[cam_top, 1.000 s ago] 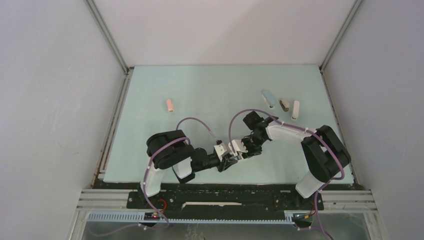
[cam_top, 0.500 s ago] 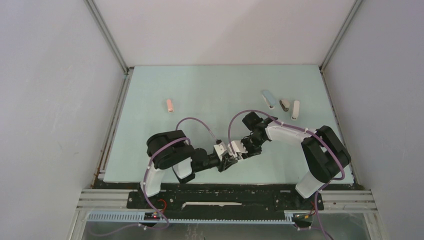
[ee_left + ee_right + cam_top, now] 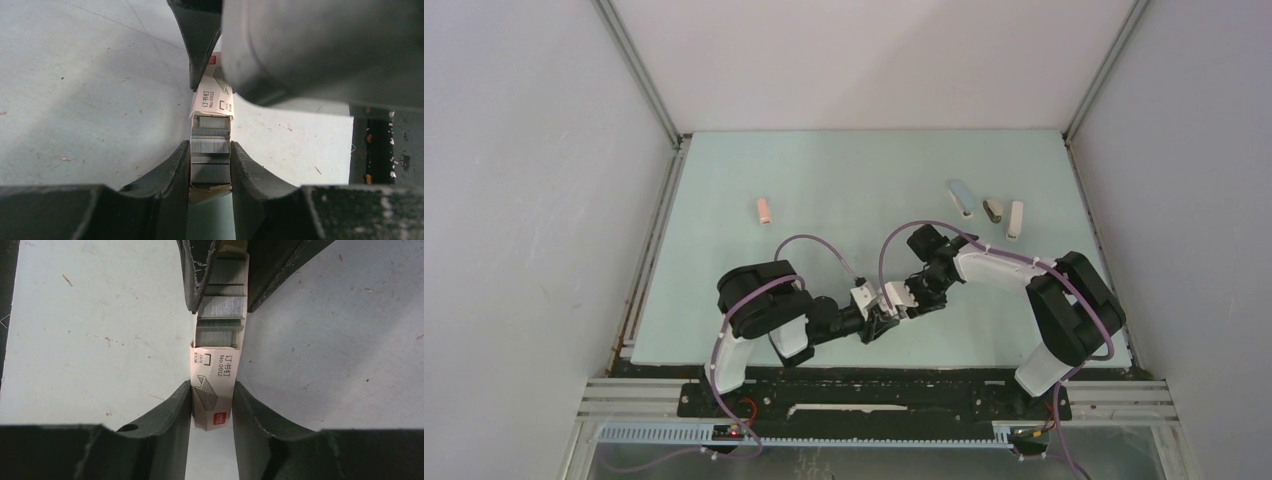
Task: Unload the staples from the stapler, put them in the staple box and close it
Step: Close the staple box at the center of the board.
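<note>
- The table top (image 3: 844, 180) is a pale green mat, scuffed and speckled with small dark flecks in the wrist views.
- Plain pale walls (image 3: 524, 200) close it in on the left, the right and across the top, with metal rails in the corners.
- Low in the centre of the overhead frame, the left gripper (image 3: 876, 319) and the right gripper (image 3: 908, 298) meet tip to tip over the mat.
- Between them is a small white printed box (image 3: 215, 385): the right fingers are clamped on its covered end, the left fingers on its uncovered end.
- The staples (image 3: 210, 145), grey metal strips, lie in that uncovered end, between the left fingers.
- A pink stapler (image 3: 764, 210) lies at the upper left of the mat.
- A blue stapler (image 3: 961, 197), a grey stapler (image 3: 993, 209) and a white stapler (image 3: 1016, 219) lie together at the upper right.
</note>
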Robot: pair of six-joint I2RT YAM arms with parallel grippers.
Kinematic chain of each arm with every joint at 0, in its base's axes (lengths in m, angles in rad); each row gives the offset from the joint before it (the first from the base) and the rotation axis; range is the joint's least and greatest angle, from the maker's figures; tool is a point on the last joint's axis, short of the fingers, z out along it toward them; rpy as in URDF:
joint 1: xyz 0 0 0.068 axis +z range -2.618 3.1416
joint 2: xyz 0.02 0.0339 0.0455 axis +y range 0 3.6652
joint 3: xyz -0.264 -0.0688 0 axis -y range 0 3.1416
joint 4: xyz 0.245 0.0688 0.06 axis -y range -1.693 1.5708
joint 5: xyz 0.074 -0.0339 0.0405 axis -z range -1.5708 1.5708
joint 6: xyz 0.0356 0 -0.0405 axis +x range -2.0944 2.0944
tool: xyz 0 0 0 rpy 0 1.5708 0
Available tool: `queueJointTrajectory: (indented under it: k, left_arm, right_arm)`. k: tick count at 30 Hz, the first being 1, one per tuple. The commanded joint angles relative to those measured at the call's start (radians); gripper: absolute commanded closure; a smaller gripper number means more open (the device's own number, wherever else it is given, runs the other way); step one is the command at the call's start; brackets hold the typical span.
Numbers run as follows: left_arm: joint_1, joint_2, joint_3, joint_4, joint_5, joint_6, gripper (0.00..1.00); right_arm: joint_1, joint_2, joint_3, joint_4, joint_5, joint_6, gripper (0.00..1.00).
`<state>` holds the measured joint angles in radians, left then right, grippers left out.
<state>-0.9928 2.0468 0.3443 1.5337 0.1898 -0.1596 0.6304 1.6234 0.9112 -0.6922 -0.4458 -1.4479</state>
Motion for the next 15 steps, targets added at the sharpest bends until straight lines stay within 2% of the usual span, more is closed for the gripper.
queueJointTrajectory:
  k: [1,11,15]
  left_arm:
    - [-0.005,0.063,0.002,-0.031,-0.051,-0.020,0.64]
    - [-0.026,0.075,0.014,-0.032,-0.067,-0.015,0.63]
    - [-0.032,0.076,0.014,-0.031,-0.074,-0.011,0.60]
  right_arm:
    - [0.032,-0.009,-0.008,0.039,-0.071,0.024,0.58]
    - [0.037,-0.006,0.008,0.042,-0.083,0.058,0.59]
    - [0.036,-0.003,0.007,0.046,-0.080,0.062,0.55]
